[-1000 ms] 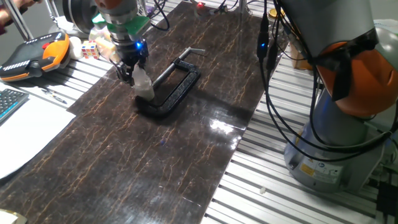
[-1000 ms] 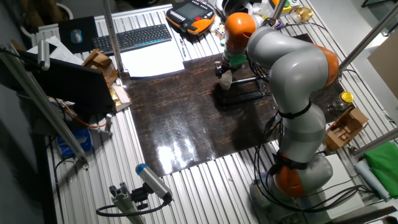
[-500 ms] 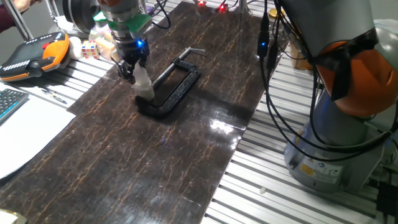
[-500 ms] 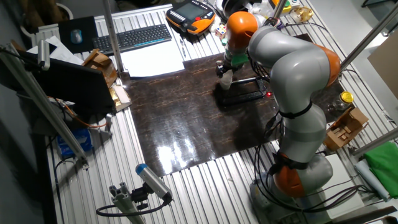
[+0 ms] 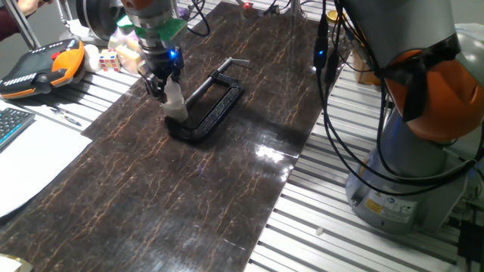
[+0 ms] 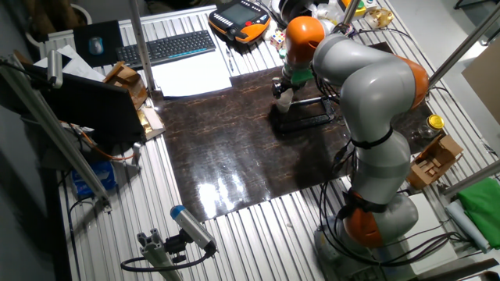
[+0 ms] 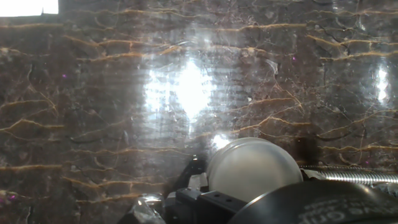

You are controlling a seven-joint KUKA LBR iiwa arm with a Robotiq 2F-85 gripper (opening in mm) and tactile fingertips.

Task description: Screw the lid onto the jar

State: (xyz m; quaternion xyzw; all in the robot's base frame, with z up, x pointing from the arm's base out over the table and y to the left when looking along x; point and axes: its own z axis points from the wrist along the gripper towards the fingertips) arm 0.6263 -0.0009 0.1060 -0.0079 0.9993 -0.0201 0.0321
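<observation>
The jar (image 5: 178, 107) is a small whitish cylinder standing on the dark mat inside the black C-clamp (image 5: 217, 104). In the other fixed view the jar (image 6: 285, 99) is a pale spot under the hand. The hand view shows the round translucent lid (image 7: 252, 168) from above, low in the frame and covering the jar. The clamp's threaded screw (image 7: 351, 176) lies to its right. My gripper (image 5: 161, 81) holds the jar's top, fingers pointing down. The gripper (image 6: 283, 87) is wide open around the jar. Parts of the fingers show in the hand view.
An orange teach pendant (image 5: 39, 64), small cubes (image 5: 110, 59) and white paper (image 5: 30, 159) lie left of the mat. A keyboard (image 6: 168, 47) sits at the far side. The robot base (image 5: 423, 159) and cables stand at the right. A yellow-lidded jar (image 6: 435, 122) is beside the base.
My gripper has barely moved. The whitish jar and the clamp have stayed in place.
</observation>
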